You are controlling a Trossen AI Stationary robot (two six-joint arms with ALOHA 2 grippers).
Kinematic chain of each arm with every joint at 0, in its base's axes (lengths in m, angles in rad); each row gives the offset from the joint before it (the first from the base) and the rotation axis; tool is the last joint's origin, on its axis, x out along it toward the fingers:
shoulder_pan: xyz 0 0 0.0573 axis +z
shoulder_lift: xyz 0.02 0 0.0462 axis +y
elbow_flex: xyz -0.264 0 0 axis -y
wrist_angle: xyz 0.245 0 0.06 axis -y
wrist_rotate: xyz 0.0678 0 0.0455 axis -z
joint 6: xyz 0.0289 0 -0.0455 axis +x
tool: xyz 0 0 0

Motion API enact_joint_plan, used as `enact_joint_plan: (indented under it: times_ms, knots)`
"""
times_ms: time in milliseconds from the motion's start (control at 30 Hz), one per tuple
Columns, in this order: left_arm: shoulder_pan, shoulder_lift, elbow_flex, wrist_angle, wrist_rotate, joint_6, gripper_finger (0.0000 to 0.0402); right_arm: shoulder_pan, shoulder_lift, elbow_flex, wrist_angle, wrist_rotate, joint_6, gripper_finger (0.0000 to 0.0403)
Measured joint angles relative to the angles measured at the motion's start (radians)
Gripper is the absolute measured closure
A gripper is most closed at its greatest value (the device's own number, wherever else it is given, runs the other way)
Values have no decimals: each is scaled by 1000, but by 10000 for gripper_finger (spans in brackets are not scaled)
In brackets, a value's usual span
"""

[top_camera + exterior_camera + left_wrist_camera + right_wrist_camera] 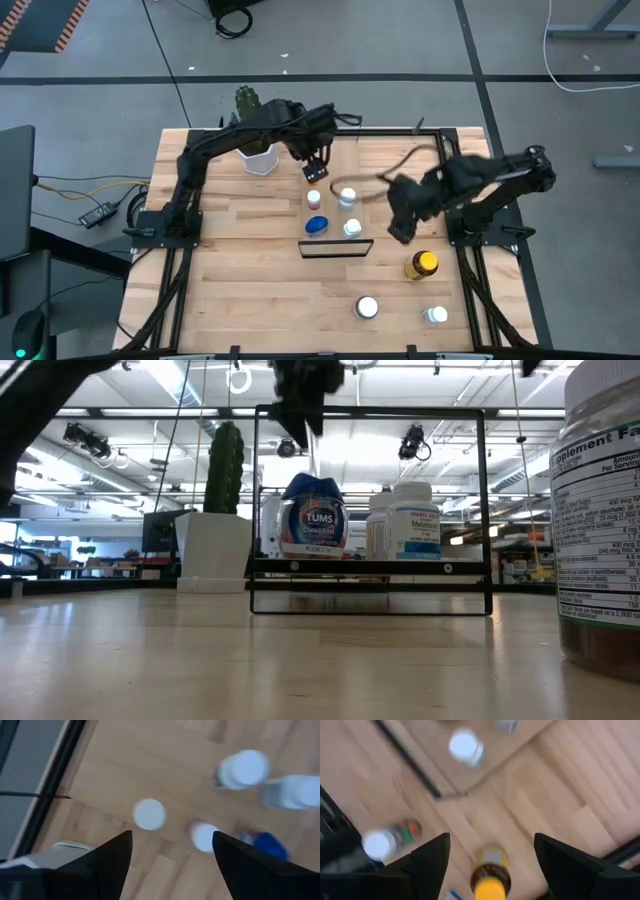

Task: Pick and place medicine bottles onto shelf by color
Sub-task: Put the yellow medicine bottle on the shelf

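The shelf [336,172] lies on the table's middle, with a black wire rail [335,249] at its near end. On it stand a pinkish bottle [314,199], a blue-lidded bottle [317,225] and two white-capped bottles [347,197] [352,228]. My left gripper [316,163] hovers open and empty above the shelf's far part. In its wrist view, one more white cap [149,814] shows below it. My right gripper [400,228] is open and empty above the table, right of the shelf. The amber bottle with the yellow cap [423,264] stands just near and right of it and shows between its fingers [490,879].
A white pot with a cactus [256,152] stands at the far left of the shelf. Two white-capped bottles [367,307] [435,315] are near the table's front edge, and one bulks large at the low view's right [600,520]. The near left of the table is bare wood.
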Motion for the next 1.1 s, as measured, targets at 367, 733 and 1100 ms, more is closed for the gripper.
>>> enact_joint_plan:
  times_ms: [367,733,1100]
  knots:
    - [-198,-127,0,-39,2,-184,131,314,-62,-170,2,-35,166,107]
    - [-379,-128,0,-7,-84,-403,132,492,-143,-429,132,-26,370,104]
    - [-457,-128,0,-27,-112,-522,132,510,-141,-571,219,-16,380,48]
